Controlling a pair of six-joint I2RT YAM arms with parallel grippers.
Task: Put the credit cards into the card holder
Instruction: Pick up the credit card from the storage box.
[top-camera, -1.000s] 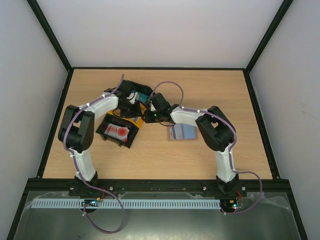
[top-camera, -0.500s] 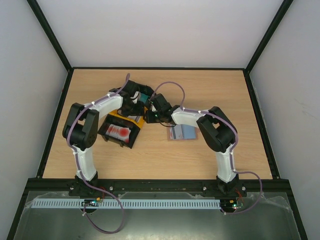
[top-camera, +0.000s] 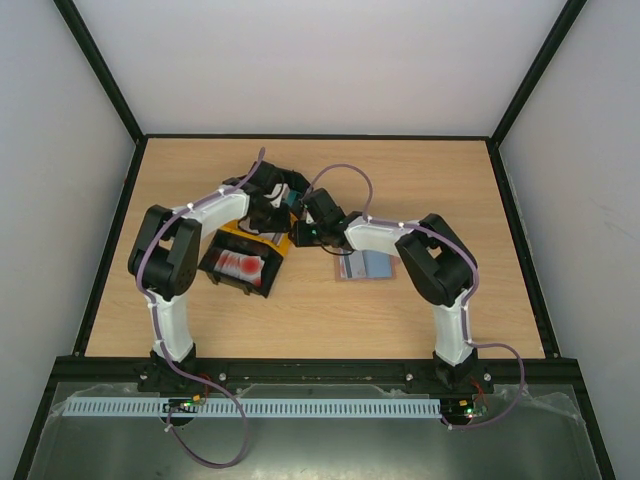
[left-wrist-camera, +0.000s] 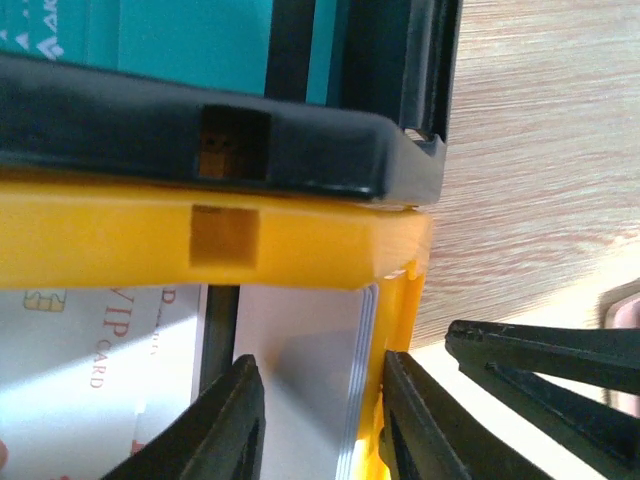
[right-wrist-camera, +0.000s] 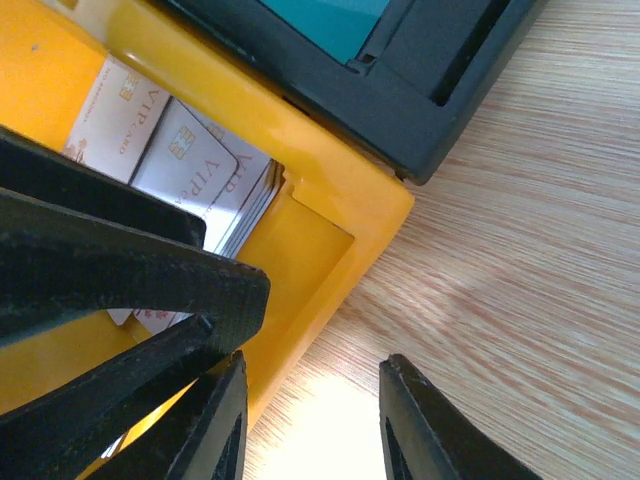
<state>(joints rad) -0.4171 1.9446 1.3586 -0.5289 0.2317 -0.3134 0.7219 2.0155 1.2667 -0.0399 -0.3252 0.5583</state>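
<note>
Credit cards in a pale stack lie in the yellow tray, where the left gripper straddles them with jaws partly apart; whether it grips any cannot be told. The right gripper hovers spread and empty just beside the tray's corner. The brown card holder lies on the table to the right, apart from the tray.

Smooth white plastic link shells join bulky black joint housings. Thin purple cables trail loosely along both arms.
</note>
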